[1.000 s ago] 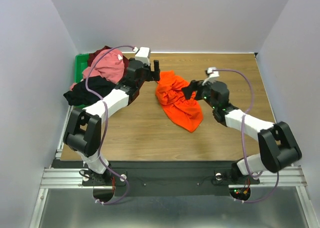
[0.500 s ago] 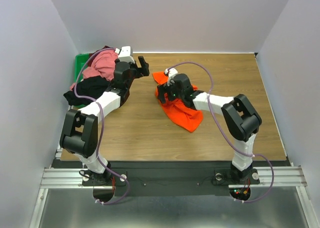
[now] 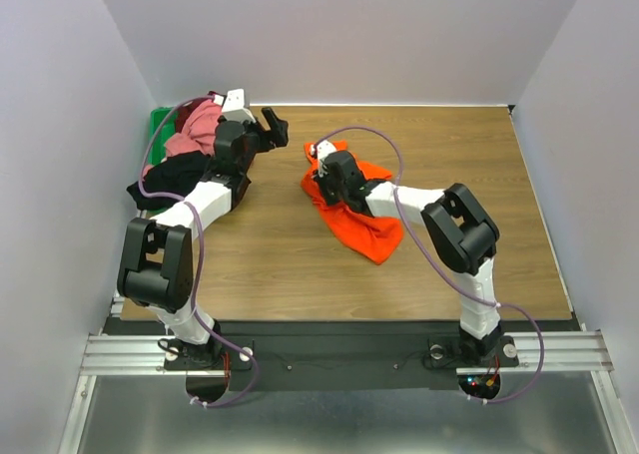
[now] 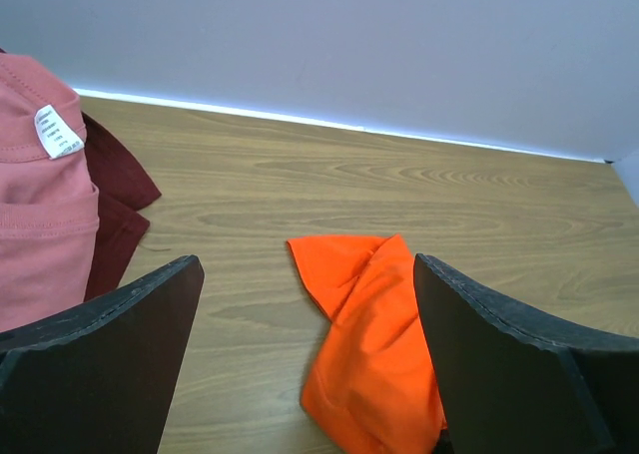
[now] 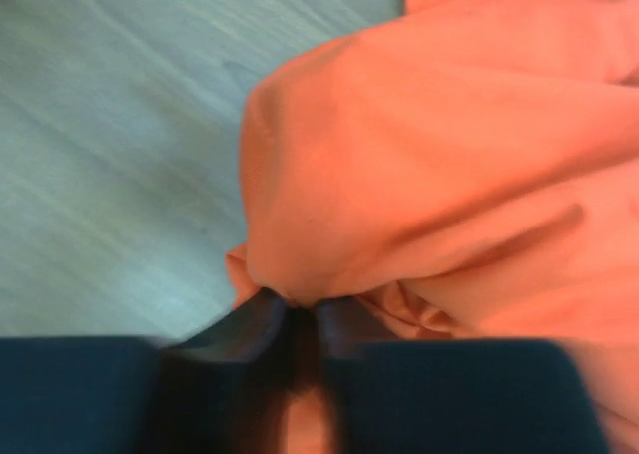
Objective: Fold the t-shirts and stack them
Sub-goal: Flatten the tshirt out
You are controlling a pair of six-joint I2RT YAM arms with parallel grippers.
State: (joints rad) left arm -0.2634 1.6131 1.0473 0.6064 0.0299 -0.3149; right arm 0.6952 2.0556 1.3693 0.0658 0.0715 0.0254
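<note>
Table (image 3: 479, 205): bare wood spreads under both my sets of fingers and well out past my right ones.
Orange t-shirt (image 3: 367, 227): crumpled on the wood; one bunched edge sits between my right fingers, the rest trails away behind them. My left fingers see its near corner ahead, low between their tips.
Pink t-shirt (image 4: 40, 215): heaped just off my left gripper's left finger, white label showing.
Black t-shirt (image 3: 170, 175): at the near end of that heap, behind my left fingers.
Maroon t-shirt (image 4: 120, 205): peeks out beside the pink one, ahead of my left finger.
Green bin (image 3: 158, 125): under the heap, only its edge shows.
Left gripper (image 3: 276, 127): fingers spread wide, nothing in them, above the wood.
Right gripper (image 5: 300, 319): fingers pinched nearly together on a fold of orange cloth.
</note>
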